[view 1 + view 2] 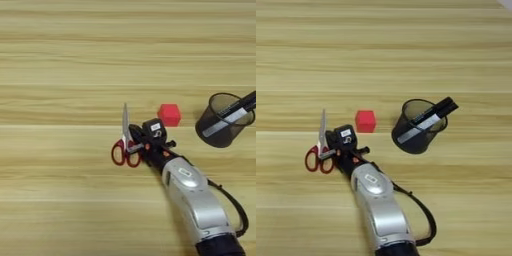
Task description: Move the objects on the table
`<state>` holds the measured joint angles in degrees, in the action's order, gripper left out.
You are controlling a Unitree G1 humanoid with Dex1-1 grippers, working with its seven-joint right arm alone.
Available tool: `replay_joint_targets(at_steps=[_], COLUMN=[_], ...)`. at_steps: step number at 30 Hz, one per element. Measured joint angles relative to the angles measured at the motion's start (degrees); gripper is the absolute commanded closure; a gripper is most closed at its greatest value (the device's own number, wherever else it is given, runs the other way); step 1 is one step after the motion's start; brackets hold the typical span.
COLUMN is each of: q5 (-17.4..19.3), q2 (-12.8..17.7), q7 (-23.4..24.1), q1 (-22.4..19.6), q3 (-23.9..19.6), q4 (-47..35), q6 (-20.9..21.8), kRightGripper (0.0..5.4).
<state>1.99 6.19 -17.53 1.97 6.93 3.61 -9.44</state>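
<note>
A light wood-grain worktop (60,60) with horizontal plank stripes fills the view. The robot's silver right forearm (381,205) reaches in from the bottom edge, angled up and to the left, and ends in a black gripper (331,146).

The gripper sits right at the red-handled scissors (125,145), where the handles meet the blades. Its fingers look closed around that spot, touching the scissors. The red handle loops lie just to the gripper's left and slightly nearer the robot; the silver blades, shut together, point straight away from the robot, just beyond the gripper.

A small red cube (365,121) rests on the worktop a little to the gripper's right and further from the robot — near, but not touching it.

Further to the gripper's right stands a black mesh pen cup (417,127). A black-and-silver marker (426,121) leans inside it, its black end sticking out past the cup's far right rim.
</note>
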Motion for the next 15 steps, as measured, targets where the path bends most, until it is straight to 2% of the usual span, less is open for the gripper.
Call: replay_joint_targets(at_steps=[15], q5=[-0.23], q2=[-0.92], q7=[1.00], q1=[-0.22], q3=[0.45], q4=[0.19], q6=[0.16], kRightGripper=[5.37])
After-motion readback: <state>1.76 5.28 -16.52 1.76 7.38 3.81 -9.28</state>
